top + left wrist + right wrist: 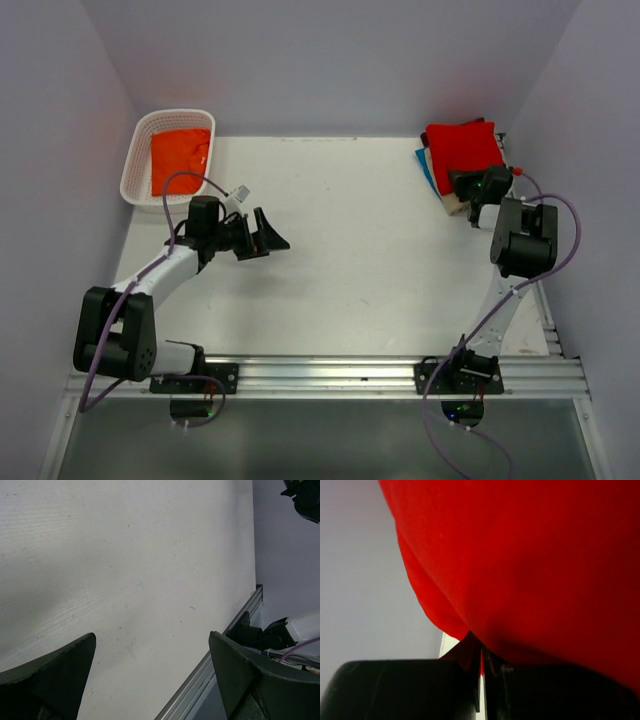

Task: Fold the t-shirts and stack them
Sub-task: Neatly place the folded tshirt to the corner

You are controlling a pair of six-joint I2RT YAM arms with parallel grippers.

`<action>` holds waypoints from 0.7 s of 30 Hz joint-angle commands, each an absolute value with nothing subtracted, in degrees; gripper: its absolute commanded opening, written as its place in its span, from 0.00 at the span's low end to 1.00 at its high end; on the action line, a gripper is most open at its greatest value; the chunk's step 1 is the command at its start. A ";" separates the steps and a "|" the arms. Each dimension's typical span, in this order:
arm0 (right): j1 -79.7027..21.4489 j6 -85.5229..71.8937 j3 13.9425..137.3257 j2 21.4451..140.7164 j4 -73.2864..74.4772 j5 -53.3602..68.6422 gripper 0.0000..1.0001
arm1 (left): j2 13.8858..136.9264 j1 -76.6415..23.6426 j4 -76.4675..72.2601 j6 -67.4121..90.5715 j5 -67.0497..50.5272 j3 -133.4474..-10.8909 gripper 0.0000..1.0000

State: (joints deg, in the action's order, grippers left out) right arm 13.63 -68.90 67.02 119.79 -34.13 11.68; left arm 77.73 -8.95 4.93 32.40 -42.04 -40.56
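Note:
A folded bright red t-shirt (pixel 462 145) tops a stack at the table's far right corner. A blue edge (pixel 427 165) and a beige edge (pixel 455 207) show under it. My right gripper (pixel 468 183) sits at the red shirt's near edge. In the right wrist view its jaws (pixel 481 665) are shut on a fold of the red cloth (pixel 530 555), which fills the frame above them. An orange t-shirt (pixel 180 158) lies in the white basket (pixel 133 170) at the far left. My left gripper (pixel 268 236) hovers open over bare table, nothing between its fingers (pixel 152 650).
Pale walls close in the table on the left, back and right. An aluminium rail (pixel 330 370) runs along the near edge and carries both arm bases. The right arm's base (pixel 280 632) shows in the left wrist view. Purple cables loop beside each arm.

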 commanded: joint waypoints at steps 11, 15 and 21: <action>13.62 -71.27 53.27 110.48 -55.42 14.84 0.00 | 75.24 -8.26 9.30 30.94 -39.21 -47.80 0.98; 13.62 -79.94 52.91 107.33 -77.11 20.73 0.18 | 75.41 -7.03 10.63 31.02 -33.67 -56.06 1.00; 11.78 -91.93 49.06 102.67 -90.70 34.88 0.54 | 79.44 -3.79 12.39 30.50 -27.86 -67.40 1.00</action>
